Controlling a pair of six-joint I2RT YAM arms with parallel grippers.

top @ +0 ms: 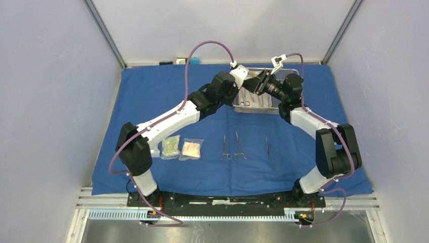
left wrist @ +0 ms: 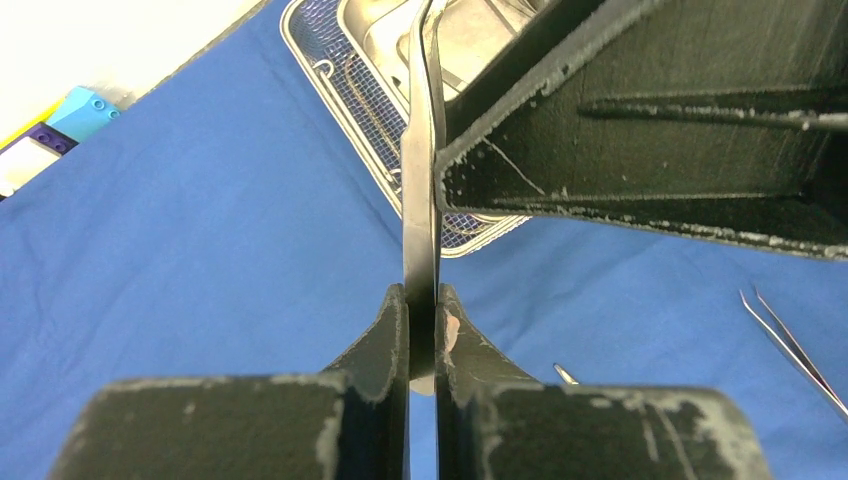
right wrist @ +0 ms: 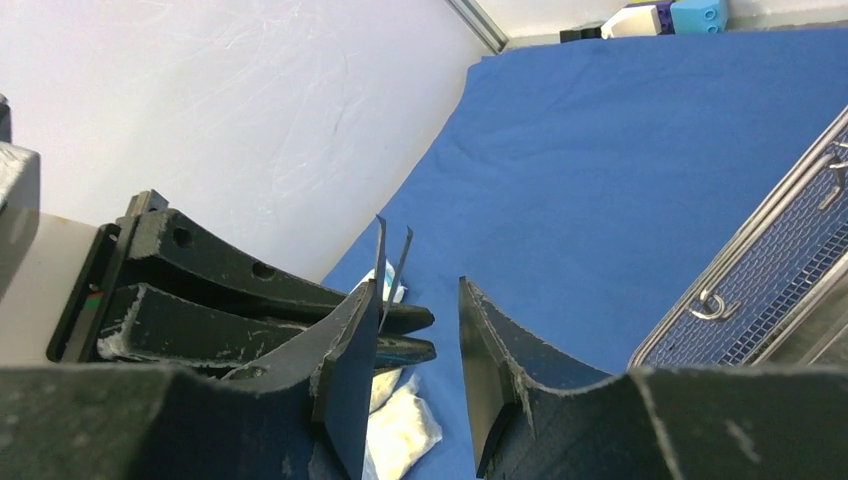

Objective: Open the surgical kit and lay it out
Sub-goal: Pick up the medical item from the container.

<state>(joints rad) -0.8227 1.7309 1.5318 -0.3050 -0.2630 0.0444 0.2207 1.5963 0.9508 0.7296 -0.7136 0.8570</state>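
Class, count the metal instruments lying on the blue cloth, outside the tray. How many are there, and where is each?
3, in a row on the cloth: left clamp, right clamp beside it, and tweezers further right. The arms may hide others.

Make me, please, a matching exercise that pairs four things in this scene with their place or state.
Things:
1. mesh tray
2. greenish packet
3. thin dark instrument
4. right gripper

Place or state:
A. jaws apart
B. clamped in the left gripper
C. far middle of the blue cloth
D. near left of the cloth

Pairs: 1-C, 2-D, 3-B, 4-A.
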